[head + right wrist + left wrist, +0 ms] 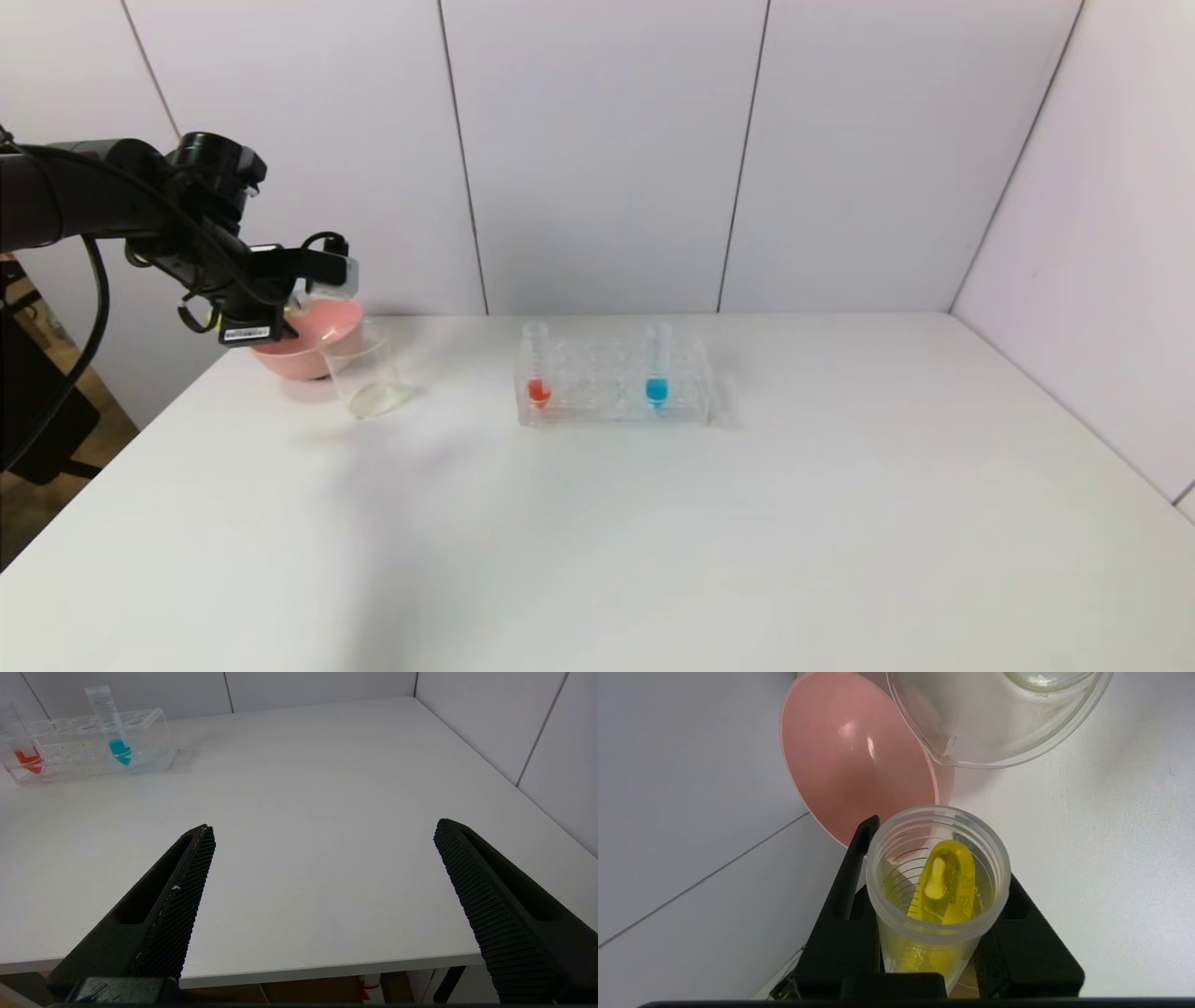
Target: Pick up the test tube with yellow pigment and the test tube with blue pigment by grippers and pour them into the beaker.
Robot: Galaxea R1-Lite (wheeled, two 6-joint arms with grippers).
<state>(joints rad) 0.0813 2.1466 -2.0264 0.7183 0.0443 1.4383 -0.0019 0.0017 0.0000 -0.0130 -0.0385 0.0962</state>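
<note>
The slim clear test tube of yellow pigment [941,891], clamped in the left claw [936,933], lies tipped beside the clear tapered beaker [366,373], so the yellow pour looks underway and needs more tilt; the right claw [322,896] gapes wide.

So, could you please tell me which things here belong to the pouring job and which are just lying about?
Job:
- yellow tube, clamped in the left end effector, tipped near the beaker
- blue tube, in the rack
- beaker
- right end effector, open, over the table's near edge

Lying about:
- red tube, in the rack
- rack
- pink bowl, behind the beaker
</note>
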